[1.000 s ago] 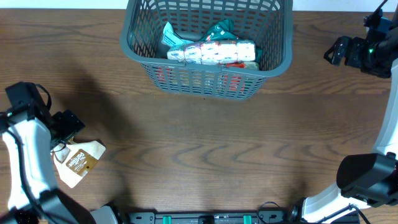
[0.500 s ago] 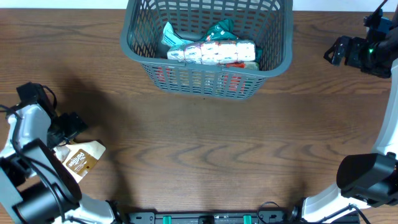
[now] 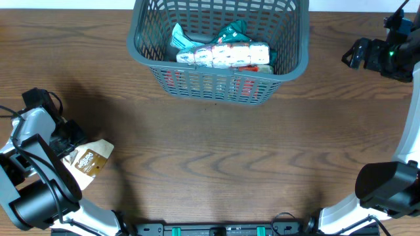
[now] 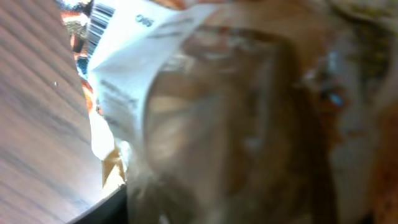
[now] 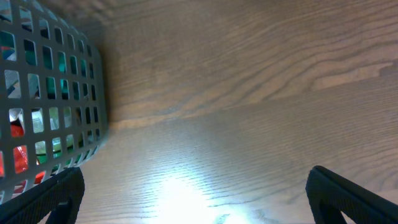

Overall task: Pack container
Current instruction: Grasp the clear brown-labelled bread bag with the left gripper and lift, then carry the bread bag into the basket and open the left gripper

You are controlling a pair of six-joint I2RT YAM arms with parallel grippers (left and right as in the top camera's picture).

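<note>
The container, a dark grey slotted basket, stands at the table's far middle and holds a white patterned packet, a teal one and something red. A tan-and-brown packet lies at the near left. My left gripper is over its left end; in the left wrist view the packet fills the frame, pressed between the jaws. My right gripper hovers at the far right, open and empty; the container's wall is to its left.
The wooden table stretches between the basket and the near edge. The right arm's base stands at the near right corner. The left arm's white link rises beside the packet.
My left gripper has come down and closed on the tan packet, which has shifted slightly up and turned. The right arm has not moved.
</note>
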